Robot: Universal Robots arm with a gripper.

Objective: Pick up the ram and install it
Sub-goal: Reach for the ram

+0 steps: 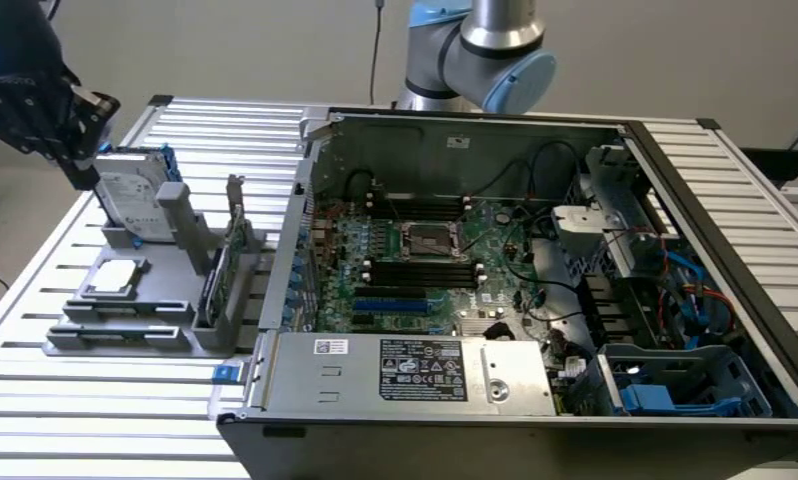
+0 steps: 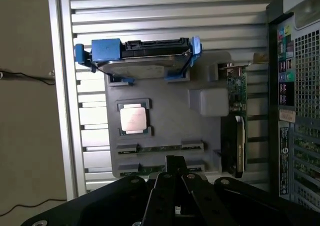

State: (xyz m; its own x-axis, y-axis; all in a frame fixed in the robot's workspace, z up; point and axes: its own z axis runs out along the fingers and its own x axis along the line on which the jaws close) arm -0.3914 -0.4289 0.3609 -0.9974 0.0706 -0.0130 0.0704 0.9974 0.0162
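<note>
Beneath the black gripper, whose fingers press together on nothing, lies the ram. It is a long, thin dark-green circuit-board stick, seated on edge in a narrow slot of the grey plastic holder on the slatted metal tabletop. A slot closer to the gripper also shows a green edge (whether that is a second stick I cannot tell). Past the ram from the gripper sit a square silver processor and, farther off, a silver hard drive in a blue frame. In the exterior view the gripper hangs over the holder.

The ram looks light and stiff but fragile, with thin board and exposed chips. It is probably best pinched gently across its flat faces near mid-length, clear of the end clips, and kept square so it neither binds nor bends.
</note>
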